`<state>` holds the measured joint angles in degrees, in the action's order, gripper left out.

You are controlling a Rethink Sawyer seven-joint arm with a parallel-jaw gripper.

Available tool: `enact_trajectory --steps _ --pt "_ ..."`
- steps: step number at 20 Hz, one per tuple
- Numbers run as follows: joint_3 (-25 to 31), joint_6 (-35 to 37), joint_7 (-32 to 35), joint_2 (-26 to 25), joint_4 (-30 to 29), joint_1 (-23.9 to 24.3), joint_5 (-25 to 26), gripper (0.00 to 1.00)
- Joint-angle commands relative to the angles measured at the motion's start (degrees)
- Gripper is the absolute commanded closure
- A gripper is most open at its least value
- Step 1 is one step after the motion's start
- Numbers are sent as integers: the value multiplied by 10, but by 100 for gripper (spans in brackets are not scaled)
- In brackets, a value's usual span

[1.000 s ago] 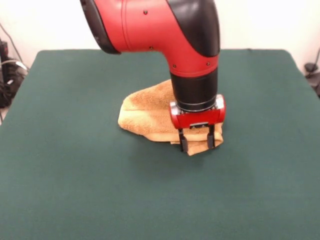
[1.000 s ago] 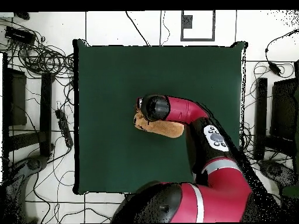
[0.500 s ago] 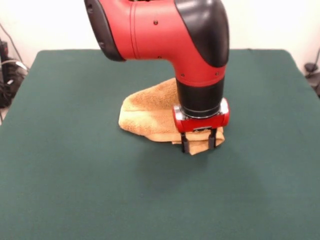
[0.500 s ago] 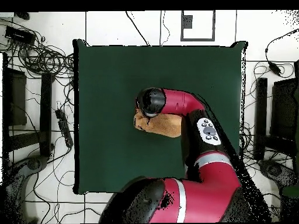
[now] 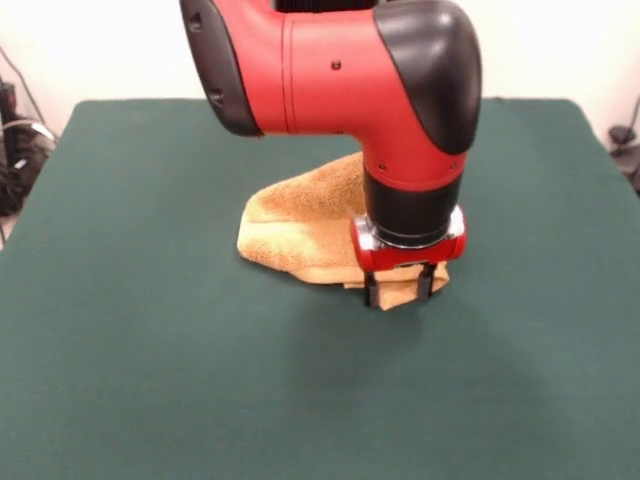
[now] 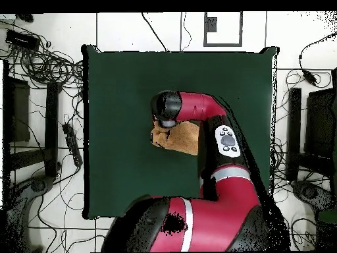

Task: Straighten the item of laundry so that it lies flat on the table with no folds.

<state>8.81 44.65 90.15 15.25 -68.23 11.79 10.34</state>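
The orange-tan towel [image 5: 305,225] lies crumpled and folded near the middle of the dark green table [image 5: 140,330]. In the overhead view the towel [image 6: 181,138] shows partly under the arm. My gripper [image 5: 397,288] points straight down over the towel's front right corner. Its two black fingers [image 5: 370,291] stand apart, one on each side of that corner, tips at the cloth. The gripper is open. In the overhead view the black wrist [image 6: 167,109] hides most of the gripper. No care tag shows.
The red and black arm [image 5: 340,70] hangs over the towel's right part and hides some of it. Cables and black equipment [image 6: 39,66] lie on the floor round the table [image 6: 118,85].
The arm has swung a little to the right in the front view, and the gripper has sunk slightly onto the towel's corner. The fingers keep the same spacing. The towel has not moved.
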Motion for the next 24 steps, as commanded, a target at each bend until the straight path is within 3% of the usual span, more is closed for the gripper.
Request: enact_trajectory --steps 1,6,7,20,24 --pt "-11 102 -2 -64 44 -22 38 0" --pt "-17 162 -15 -83 67 -32 47 0" --pt "-19 173 -15 -86 72 -34 48 100" --pt "-24 201 -35 -93 82 -41 57 100" --pt "-23 129 -10 -63 51 -38 58 100"
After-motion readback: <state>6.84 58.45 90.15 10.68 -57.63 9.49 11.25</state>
